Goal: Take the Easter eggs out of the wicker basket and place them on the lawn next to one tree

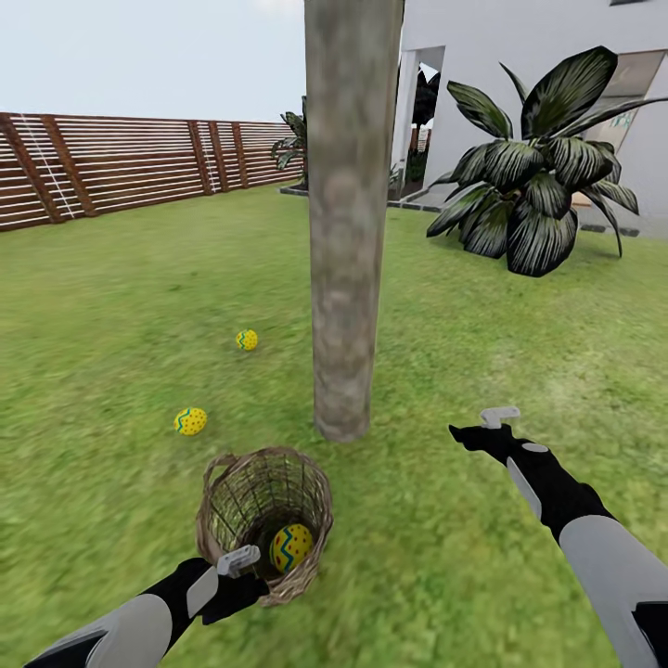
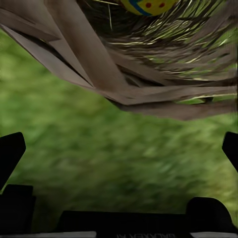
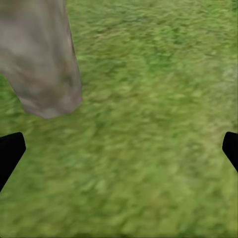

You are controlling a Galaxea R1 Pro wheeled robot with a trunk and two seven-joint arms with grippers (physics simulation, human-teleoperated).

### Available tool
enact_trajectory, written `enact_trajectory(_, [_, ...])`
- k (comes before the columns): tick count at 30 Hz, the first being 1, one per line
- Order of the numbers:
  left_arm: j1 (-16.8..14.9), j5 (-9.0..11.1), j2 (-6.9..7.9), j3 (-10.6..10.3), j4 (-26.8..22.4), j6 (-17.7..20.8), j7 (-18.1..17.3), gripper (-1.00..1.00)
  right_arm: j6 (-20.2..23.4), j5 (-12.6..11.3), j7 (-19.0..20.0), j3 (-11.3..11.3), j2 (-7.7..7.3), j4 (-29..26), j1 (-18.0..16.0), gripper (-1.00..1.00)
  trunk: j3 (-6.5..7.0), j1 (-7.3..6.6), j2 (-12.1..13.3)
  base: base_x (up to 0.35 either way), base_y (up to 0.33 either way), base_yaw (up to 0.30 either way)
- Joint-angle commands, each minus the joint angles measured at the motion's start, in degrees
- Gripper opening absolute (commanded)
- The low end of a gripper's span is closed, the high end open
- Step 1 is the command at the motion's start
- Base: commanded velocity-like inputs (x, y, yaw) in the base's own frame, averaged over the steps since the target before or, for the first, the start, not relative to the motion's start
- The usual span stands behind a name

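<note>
The wicker basket (image 1: 264,520) stands on the lawn (image 1: 139,306) just in front of the tree (image 1: 345,278). One yellow Easter egg (image 1: 290,547) with a blue zigzag lies inside it. Two more Easter eggs rest on the grass left of the trunk, one nearer (image 1: 190,421) and one farther (image 1: 246,340). My left gripper (image 1: 249,575) is open at the basket's near rim; its wrist view looks at the woven wall (image 2: 148,74) and the egg (image 2: 146,6). To the right of the trunk my right gripper (image 1: 481,425) hovers open over the grass, with the trunk base (image 3: 42,59) ahead of it.
A large broad-leaved plant (image 1: 533,186) grows at the back right in front of the white house (image 1: 482,56). A brown slatted fence (image 1: 121,167) runs along the back left. Open grass spreads on both sides of the trunk.
</note>
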Motion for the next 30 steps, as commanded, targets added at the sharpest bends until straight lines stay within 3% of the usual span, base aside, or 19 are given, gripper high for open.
enact_trajectory(1, [0.0, 0.1, -0.01, 0.1, -0.1, 0.4, -0.1, 1.00, 0.3, -0.5, 0.0, 0.3, -0.07, -0.1, 0.0, 1.00, 0.14, -0.23, 0.4, 0.000, 0.000, 0.000])
enact_trajectory(30, [0.0, 0.1, -0.10, 0.0, -0.1, 0.4, -0.1, 1.00, 0.2, -0.4, -0.1, 0.4, 0.37, 1.6, 0.0, 1.00, 5.34, -6.60, 12.0, 0.000, 0.000, 0.000])
